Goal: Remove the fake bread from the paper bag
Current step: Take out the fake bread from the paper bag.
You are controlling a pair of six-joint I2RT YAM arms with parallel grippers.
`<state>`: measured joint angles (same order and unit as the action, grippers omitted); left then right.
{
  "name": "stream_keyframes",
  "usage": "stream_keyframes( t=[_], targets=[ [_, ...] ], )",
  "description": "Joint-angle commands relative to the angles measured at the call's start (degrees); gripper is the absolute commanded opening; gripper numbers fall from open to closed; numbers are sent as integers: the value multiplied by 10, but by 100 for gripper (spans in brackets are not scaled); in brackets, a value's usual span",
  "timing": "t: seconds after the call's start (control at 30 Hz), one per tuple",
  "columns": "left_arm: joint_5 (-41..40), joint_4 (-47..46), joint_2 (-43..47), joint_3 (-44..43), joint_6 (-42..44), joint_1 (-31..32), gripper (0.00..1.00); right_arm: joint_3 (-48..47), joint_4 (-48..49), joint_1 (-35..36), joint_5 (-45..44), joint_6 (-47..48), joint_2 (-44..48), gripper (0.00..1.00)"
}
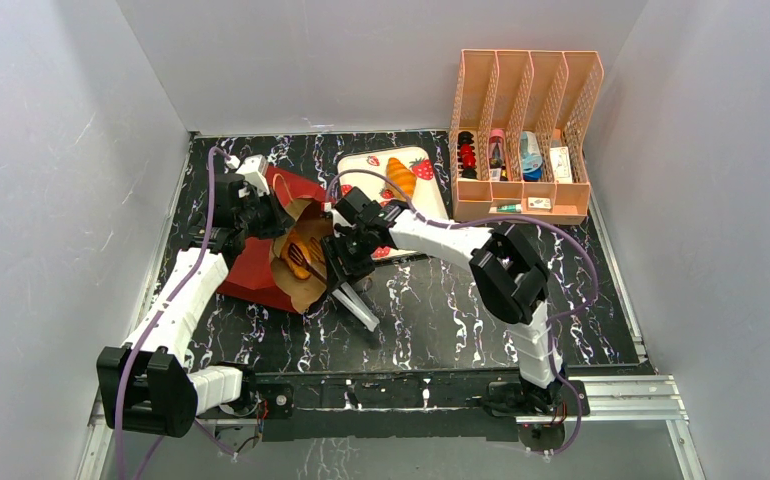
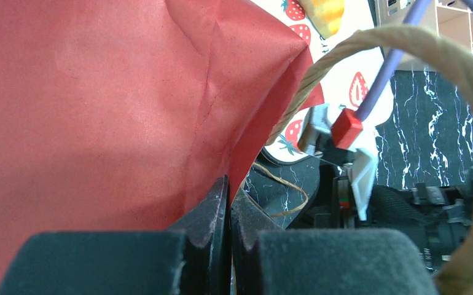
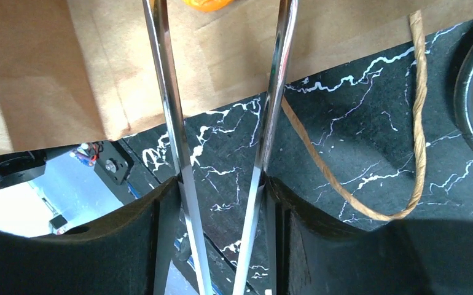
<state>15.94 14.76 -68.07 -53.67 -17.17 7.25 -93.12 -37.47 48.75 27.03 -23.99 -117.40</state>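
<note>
left gripper (image 2: 229,192) pinched, right gripper (image 3: 222,192) half-spread

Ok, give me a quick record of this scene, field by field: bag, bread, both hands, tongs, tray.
bag: brown and red paper bag, lying on its side, mouth facing the right arm
bread in bag: orange toy bread, visible in the mouth
bread out: orange ridged toy croissant, on the strawberry-print tray
left hand: shut, pinching the bag's red paper
right hand: gripping silver metal tongs, arms spread, tips at the bag mouth
back right: peach mesh desk organiser, small items inside
</note>
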Motion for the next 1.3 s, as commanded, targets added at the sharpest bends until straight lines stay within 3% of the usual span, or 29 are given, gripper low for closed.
stream_keyframes(
  t=[0.0,0.33,0.67,1.13,1.2,1.27],
  targets=[
    [16,-6,9,-19,-10,0,0,-29,16,6,7,15,-7,48],
    [18,3,10,-22,-9,0,0,-40,-10,17,-18,27,-29,55],
    [18,-2,16,-16,-16,0,0,-82,-31,36,-23,33,-57,56],
    [19,1,19,-11,-15,1,0,-18,-4,105,-229,110,18,61],
    [21,-1,18,-10,-15,1,0,2,9,109,-245,113,32,65],
    [23,-3,16,-10,-16,1,0,22,21,113,-262,117,43,86]
  ],
)
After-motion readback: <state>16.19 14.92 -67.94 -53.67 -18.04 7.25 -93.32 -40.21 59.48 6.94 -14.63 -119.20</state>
